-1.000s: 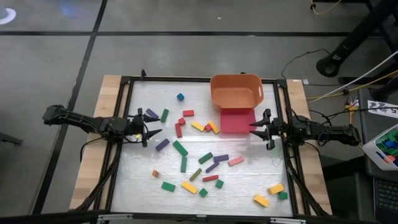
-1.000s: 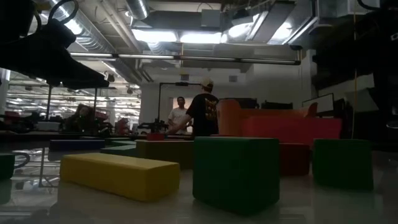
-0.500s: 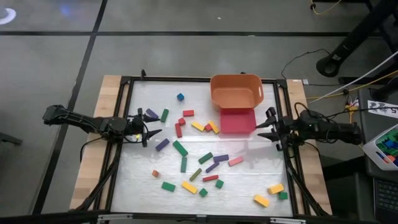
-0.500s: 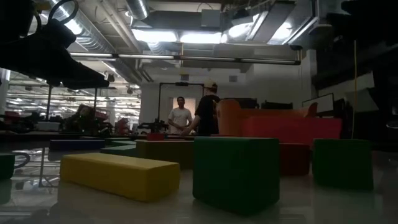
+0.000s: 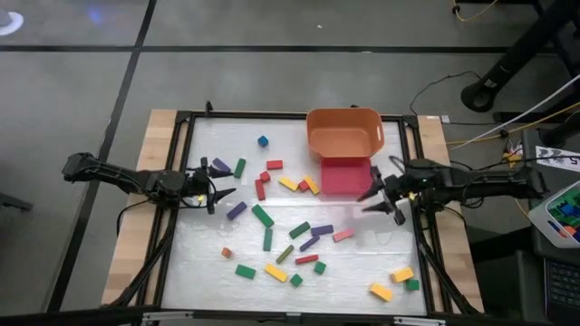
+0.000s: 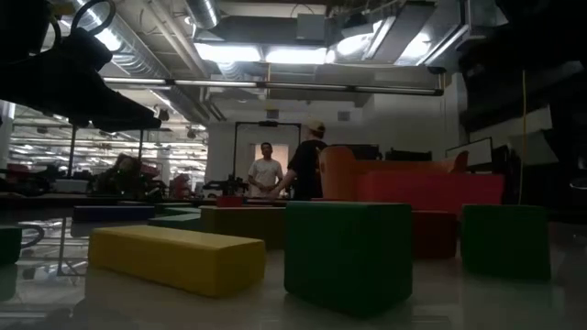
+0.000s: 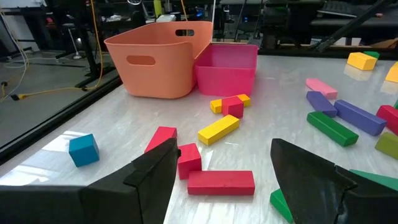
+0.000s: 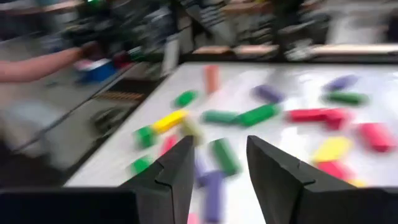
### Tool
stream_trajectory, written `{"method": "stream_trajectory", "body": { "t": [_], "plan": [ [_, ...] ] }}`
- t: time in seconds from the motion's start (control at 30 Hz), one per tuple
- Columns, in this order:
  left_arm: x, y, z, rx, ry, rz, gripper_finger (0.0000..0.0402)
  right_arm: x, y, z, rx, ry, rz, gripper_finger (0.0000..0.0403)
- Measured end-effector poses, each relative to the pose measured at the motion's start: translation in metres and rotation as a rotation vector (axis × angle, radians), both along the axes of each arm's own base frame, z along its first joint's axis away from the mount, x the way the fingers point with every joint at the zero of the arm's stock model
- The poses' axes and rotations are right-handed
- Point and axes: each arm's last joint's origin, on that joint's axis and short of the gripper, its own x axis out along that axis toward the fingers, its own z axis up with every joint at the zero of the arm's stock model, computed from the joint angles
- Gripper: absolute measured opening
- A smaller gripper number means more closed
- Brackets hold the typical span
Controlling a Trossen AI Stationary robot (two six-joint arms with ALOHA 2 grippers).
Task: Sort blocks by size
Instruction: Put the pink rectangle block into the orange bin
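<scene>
Left gripper (image 5: 220, 187): jaws wide, empty; purple block (image 5: 220, 167) and green block (image 5: 239, 167) just ahead.
Blocks (image 5: 272, 237): loose across worktop (image 5: 362, 272) between both grippers.
Right gripper (image 5: 379, 194): part-open, empty, beside pink tray (image 5: 345, 177).
Risk: sweeping in could knock neighbouring blocks.

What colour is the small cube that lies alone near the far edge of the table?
The small cube is blue; the left wrist view shows it best.
</scene>
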Motion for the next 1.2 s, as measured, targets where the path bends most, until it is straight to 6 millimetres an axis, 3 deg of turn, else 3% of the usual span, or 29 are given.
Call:
{"method": "stream_trajectory", "body": {
  "t": [0.13,0.63,1.2],
  "plan": [
    [0.000,0.000,0.000,0.000,0.000,0.000,0.0244,0.006,0.003,-0.008,0.028,0.076,0.103,0.0147],
    [0.000,0.000,0.000,0.000,0.000,0.000,0.0244,0.028,0.002,-0.037,0.018,0.287,0.051,0.0147],
    [0.000,0.000,0.000,0.000,0.000,0.000,0.0244,0.035,0.000,-0.037,0.062,0.287,-0.017,0.0147]
  ]
}}
